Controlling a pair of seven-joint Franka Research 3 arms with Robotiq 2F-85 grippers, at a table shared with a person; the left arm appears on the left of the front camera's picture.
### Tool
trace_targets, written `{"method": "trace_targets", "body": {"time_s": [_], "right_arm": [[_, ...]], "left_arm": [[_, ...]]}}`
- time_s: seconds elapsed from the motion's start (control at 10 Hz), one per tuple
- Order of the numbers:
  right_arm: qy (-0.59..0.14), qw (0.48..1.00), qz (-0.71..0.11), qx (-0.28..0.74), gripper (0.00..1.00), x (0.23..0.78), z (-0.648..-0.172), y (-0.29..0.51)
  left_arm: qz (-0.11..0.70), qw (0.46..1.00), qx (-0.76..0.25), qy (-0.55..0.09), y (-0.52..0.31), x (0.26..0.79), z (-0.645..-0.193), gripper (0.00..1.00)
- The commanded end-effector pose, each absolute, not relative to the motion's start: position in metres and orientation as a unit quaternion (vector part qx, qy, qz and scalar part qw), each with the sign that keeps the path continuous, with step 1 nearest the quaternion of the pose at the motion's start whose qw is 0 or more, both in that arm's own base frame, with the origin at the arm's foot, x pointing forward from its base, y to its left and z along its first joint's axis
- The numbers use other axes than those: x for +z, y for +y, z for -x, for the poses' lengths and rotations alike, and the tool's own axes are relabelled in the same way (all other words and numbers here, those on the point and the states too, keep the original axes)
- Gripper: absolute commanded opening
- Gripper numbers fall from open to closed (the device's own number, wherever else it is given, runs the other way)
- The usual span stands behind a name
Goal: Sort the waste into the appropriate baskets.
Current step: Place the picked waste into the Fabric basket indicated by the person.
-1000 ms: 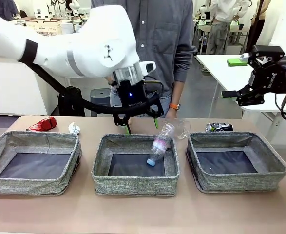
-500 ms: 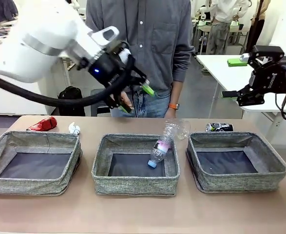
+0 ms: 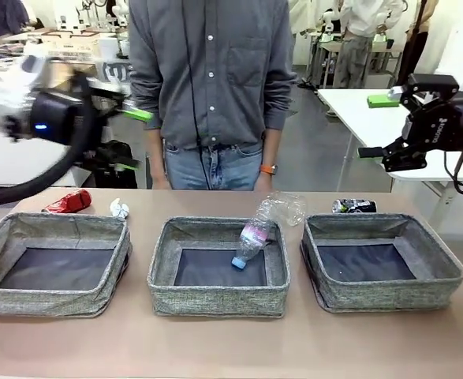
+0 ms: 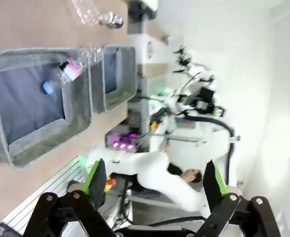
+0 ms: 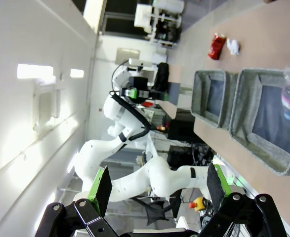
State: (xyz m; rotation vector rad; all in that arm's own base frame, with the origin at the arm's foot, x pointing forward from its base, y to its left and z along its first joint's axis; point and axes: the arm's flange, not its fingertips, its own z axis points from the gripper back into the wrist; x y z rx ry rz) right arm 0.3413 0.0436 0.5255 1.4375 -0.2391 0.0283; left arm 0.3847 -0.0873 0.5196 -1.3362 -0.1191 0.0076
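Smooth tan table (image 3: 294,347), woven grey baskets (image 3: 215,300), crinkled clear bottle (image 3: 256,233)

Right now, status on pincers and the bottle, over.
Left pincer open, empty, raised far left; right pincer open, empty, raised right. Bottle in middle basket, cap down, leaning on far rim. Person standing close behind it.

Bright indoor light, motion blur, fisheye edges
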Motion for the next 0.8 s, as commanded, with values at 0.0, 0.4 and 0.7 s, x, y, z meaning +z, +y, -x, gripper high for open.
{"method": "trace_targets", "body": {"time_s": [0.0,0.4,0.7], "right_arm": [[-0.109,0.74,-0.664,0.008,1.0,0.53,-0.344,0.046],[-0.109,0.74,-0.664,0.008,1.0,0.53,-0.344,0.046],[-0.109,0.74,-0.664,0.008,1.0,0.53,-0.344,0.046]], "left_arm": [[0.688,0.723,0.012,-0.059,-0.052,0.521,-0.368,1.0],[0.65,0.758,0.02,-0.059,-0.06,0.522,-0.376,1.0],[0.65,0.758,0.02,-0.059,-0.06,0.522,-0.376,1.0]]}}
